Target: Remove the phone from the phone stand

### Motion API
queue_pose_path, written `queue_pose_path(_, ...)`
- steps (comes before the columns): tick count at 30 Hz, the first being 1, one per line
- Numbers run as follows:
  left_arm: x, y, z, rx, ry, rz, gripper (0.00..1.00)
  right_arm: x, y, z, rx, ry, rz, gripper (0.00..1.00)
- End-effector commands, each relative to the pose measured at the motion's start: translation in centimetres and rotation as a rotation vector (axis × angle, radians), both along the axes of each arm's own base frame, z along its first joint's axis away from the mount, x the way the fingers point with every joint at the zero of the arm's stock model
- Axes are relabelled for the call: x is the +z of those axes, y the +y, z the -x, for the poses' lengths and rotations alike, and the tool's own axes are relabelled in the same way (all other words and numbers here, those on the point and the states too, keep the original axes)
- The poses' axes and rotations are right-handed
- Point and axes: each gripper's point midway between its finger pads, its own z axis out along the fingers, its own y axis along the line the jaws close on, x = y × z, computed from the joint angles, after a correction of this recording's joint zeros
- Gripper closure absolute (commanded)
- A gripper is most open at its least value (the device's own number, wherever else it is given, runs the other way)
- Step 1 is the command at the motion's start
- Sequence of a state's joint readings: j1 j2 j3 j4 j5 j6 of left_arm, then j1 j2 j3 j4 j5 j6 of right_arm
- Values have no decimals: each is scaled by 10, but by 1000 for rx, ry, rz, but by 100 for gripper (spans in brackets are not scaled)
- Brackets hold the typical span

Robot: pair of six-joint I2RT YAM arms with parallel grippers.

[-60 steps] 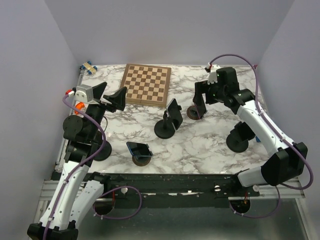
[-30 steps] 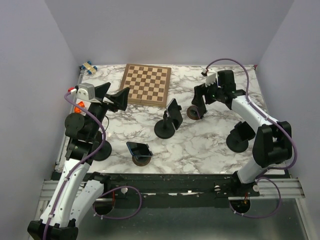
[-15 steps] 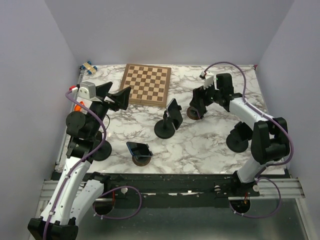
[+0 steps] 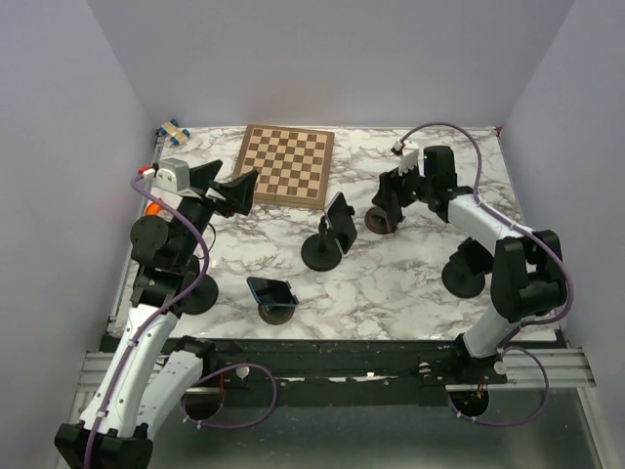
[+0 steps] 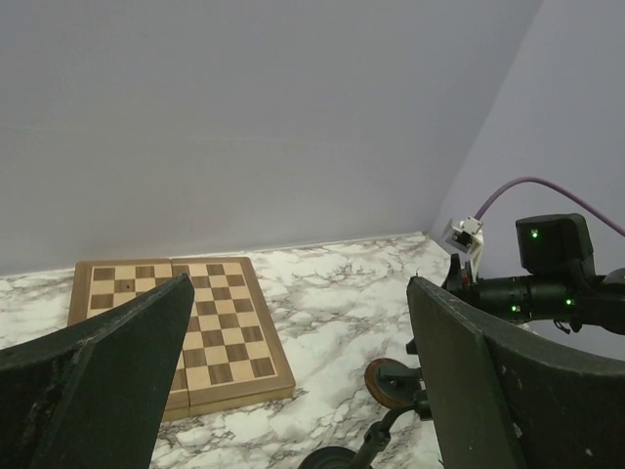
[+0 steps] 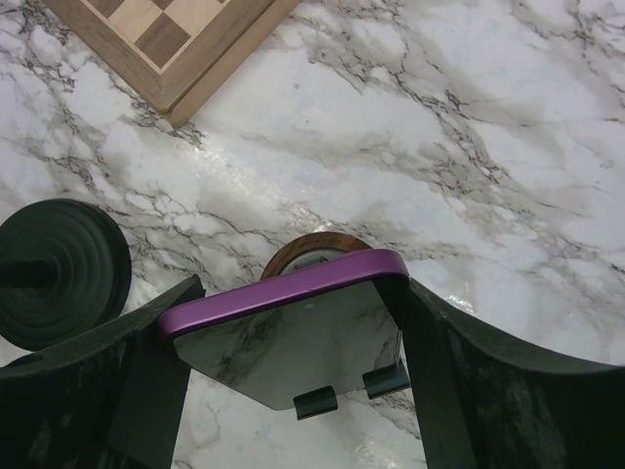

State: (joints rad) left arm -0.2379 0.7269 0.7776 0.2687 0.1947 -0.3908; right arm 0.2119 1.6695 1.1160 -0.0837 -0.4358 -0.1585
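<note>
A purple-edged phone (image 6: 293, 342) leans on a phone stand with a round brown base (image 6: 305, 249) and two dark clips (image 6: 318, 402) under its lower edge. My right gripper (image 6: 298, 322) straddles the phone, one finger pressed against each side edge. From above, the right gripper (image 4: 391, 198) covers most of this phone, and only the stand's base (image 4: 379, 222) shows beneath it. My left gripper (image 4: 223, 185) hangs open above the table's left side, far from the phone. Nothing sits between its fingers (image 5: 117, 362).
A chessboard (image 4: 286, 164) lies at the back centre. A black stand (image 4: 321, 253) holding a dark phone (image 4: 340, 217) stands just left of the right gripper; its disc base (image 6: 61, 274) shows in the right wrist view. Another phone (image 4: 270, 290) rests on a low stand near the front.
The right gripper has come down around the purple phone and its fingers have drawn in against the phone's sides. The left arm has drifted slightly right, still open.
</note>
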Motion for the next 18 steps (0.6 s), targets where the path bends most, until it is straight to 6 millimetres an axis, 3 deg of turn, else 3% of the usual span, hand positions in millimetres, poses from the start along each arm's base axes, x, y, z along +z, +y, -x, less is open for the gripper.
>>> queue_pose_path(1,10,-5,4,-29,-32,8,2,17,-1,0,-17,-35,-23,23)
queue_pose_path(11,9,-6,3,-34,-28,10,1,41,3,4,-33,-69,-29,46)
queue_pose_path(18,9,-6,2,-36,-24,12,1,68,-11,-2,-131,-123,-7,66)
